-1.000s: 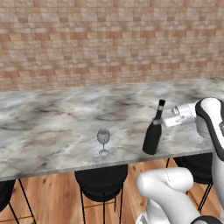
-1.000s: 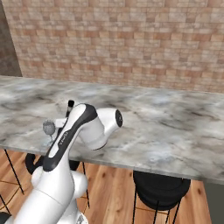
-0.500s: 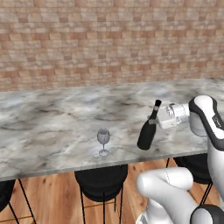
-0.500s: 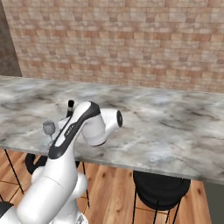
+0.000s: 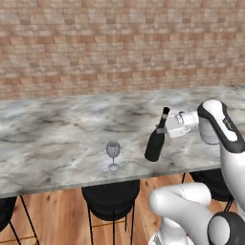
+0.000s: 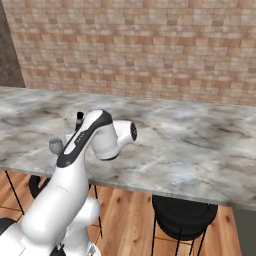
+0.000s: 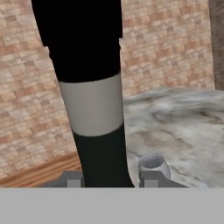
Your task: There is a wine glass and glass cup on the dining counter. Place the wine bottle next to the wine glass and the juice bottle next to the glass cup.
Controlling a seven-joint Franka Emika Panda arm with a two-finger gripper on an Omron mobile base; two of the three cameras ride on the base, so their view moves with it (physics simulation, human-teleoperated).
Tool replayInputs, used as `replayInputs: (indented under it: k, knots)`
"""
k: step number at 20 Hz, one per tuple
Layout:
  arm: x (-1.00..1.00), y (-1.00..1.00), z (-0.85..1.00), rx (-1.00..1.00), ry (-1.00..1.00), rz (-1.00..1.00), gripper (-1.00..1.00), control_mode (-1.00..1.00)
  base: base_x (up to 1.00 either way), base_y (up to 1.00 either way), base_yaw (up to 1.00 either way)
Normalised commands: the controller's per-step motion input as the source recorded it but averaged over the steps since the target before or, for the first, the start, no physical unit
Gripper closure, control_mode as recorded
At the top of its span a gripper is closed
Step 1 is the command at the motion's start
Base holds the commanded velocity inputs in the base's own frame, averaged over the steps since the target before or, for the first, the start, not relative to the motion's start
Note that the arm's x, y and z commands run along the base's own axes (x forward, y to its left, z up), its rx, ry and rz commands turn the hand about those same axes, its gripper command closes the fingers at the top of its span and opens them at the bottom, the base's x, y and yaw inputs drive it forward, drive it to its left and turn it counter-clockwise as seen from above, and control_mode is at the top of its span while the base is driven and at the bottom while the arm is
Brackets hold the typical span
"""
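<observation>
The wine bottle, slim and dark with a black neck and pale label, leans to the right over the dining counter. My gripper is shut on its upper body from the right. The clear wine glass stands upright a short way to the bottle's left, near the counter's front edge. In the hand view the wine bottle rises close between my fingertips, with the wine glass low behind it. From the right base view the bottle's cap and the wine glass peek out beside my arm. The juice bottle and glass cup are out of view.
A brick wall runs behind the counter. Black stools stand under its front edge, another stool further right. The marble stretches bare to the left and to the far right.
My gripper has carried the wine bottle left, closer to the wine glass, and the bottle leans more. The glass has not moved.
</observation>
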Motion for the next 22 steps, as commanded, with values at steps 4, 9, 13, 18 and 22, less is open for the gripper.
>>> replayInputs:
  k: [4,9,13,18,22]
  knots:
    - [0.21,0.16,-0.17,0.0,-0.02,0.0,1.0,-1.0,0.0,0.0,0.0]
    - [0.17,0.17,-0.21,0.0,-0.08,0.0,1.0,-1.0,0.0,0.0,0.0]
    - [0.14,0.14,-0.2,0.0,-0.05,0.0,1.0,-1.0,0.0,0.0,0.0]
    - [0.13,0.15,-0.1,0.0,0.0,0.0,1.0,-1.0,0.0,0.0,0.0]
    - [0.07,0.14,-0.05,0.0,0.0,0.0,1.0,-1.0,0.0,0.0,0.0]
